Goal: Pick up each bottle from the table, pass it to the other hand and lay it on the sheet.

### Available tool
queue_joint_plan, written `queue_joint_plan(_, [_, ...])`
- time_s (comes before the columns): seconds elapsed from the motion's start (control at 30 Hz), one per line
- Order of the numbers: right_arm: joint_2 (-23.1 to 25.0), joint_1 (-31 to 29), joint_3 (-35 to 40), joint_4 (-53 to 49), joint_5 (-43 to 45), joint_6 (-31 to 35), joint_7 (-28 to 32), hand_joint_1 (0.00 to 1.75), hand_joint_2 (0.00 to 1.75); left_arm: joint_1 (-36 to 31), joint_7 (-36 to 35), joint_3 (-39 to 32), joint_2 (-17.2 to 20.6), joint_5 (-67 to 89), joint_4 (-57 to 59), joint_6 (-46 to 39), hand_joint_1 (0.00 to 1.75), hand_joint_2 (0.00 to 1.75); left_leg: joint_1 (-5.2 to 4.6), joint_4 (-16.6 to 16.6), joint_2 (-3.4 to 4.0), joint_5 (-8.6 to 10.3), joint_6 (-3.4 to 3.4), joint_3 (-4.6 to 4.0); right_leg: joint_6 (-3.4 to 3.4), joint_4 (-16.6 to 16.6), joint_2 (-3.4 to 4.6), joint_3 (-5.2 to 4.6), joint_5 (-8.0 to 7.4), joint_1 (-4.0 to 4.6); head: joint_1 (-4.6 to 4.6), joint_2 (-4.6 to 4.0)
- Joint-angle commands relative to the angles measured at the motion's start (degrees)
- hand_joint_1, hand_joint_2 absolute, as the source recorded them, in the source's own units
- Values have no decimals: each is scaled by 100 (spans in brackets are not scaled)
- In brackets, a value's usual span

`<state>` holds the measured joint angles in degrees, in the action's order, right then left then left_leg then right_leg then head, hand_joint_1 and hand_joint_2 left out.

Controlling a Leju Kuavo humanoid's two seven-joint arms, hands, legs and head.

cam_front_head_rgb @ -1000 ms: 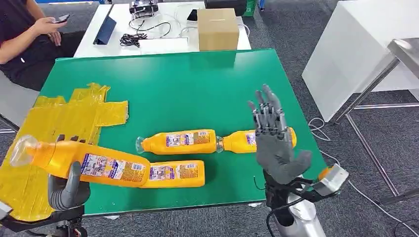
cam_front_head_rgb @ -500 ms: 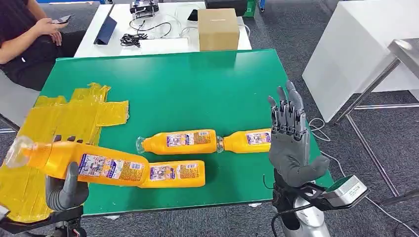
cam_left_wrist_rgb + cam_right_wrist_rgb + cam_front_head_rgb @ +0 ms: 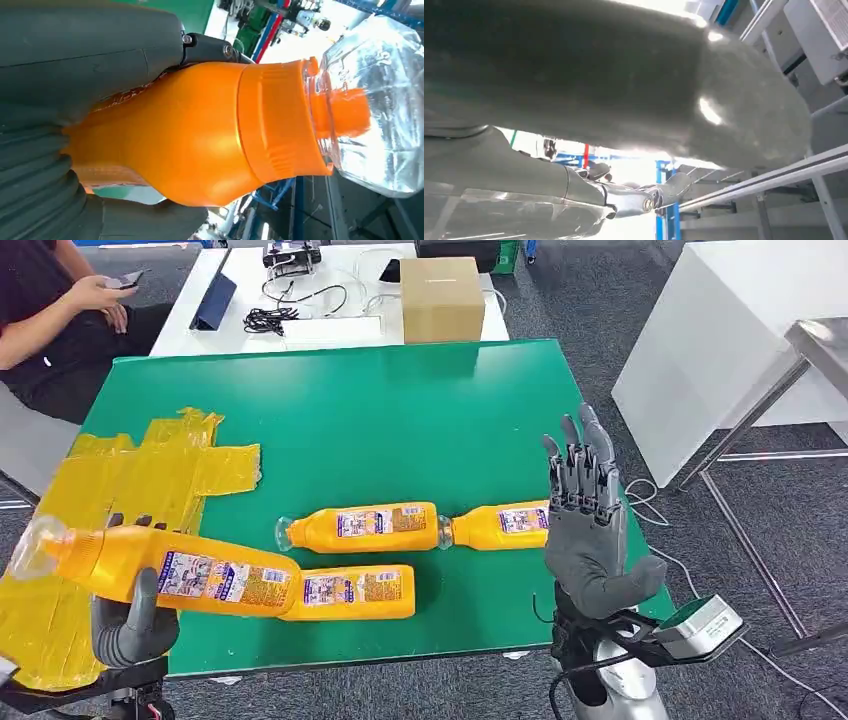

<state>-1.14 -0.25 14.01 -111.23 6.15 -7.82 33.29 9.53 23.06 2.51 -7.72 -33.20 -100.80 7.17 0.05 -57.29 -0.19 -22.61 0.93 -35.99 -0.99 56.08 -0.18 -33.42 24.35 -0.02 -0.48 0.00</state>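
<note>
- Orange bottle [image 3: 170,575] sits gripped in my left hand [image 3: 130,625], over the yellow sheet [image 3: 120,480].
- My right hand [image 3: 590,530] hovers empty, fingers spread.

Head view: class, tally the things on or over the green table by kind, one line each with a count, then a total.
Orange bottles lying on the green table: 3
Orange bottles held in the left hand: 1
Yellow sheets: 1
Total: 5
</note>
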Motion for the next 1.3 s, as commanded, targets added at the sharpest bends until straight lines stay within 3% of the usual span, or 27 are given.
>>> queue_joint_plan(0.03, [-52,280,-191,-57,-161,197,-3,0,0,-801,1150,-290,-123,3409,200,-2875,175,175,3,0,-23,-1,-3,7,-2,-3,-23,16,7,3,0,0])
queue_joint_plan(0.13, [-75,175,-136,34,-246,205,-122,0,0,-1175,1000,-466,53,4885,507,-3659,175,175,4,1,-18,0,-4,11,-1,-3,-19,17,6,3,0,0])
queue_joint_plan(0.2, [-136,-40,-75,171,-200,133,-264,0,0,-1360,550,-655,163,6885,799,-4340,175,175,0,5,-9,-1,-4,20,-1,-4,-9,25,4,-1,0,0])
queue_joint_plan(0.23, [-159,-139,-61,234,-160,83,-322,0,0,-1442,203,-754,243,7811,983,-4473,175,175,3,4,-1,-5,-6,30,-1,-6,-2,34,5,2,0,0])
queue_joint_plan(0.27, [-234,-216,-32,327,-71,-29,-497,0,0,-1562,-862,-710,577,9370,1420,-3948,175,175,0,7,7,0,-2,27,-1,-6,7,28,-1,-1,0,0])
queue_joint_plan(0.3, [-233,-257,-70,409,-27,-61,-511,0,0,-1688,-897,-683,713,9809,1795,-4069,175,175,0,8,11,-3,-3,38,-2,-8,11,37,1,-1,-2,0])
queue_joint_plan(0.37, [-232,-247,-110,493,-17,-102,-511,0,0,-1831,-864,-680,809,9888,2296,-4209,175,175,0,18,9,0,-6,48,0,-15,9,48,-1,0,-2,0])
queue_joint_plan(0.83, [-239,-134,-76,555,-21,-227,-540,0,0,-1670,-1179,-393,830,10441,2309,-4110,175,175,1,5,-1,2,-1,23,-2,-5,-1,26,1,0,-2,0])
queue_joint_plan(1.3, [-459,-178,75,836,-464,-247,-865,0,0,-1442,-1451,-15,1143,10791,2692,-3296,175,175,1,7,3,-5,-2,37,-2,-8,3,41,6,1,-2,0])
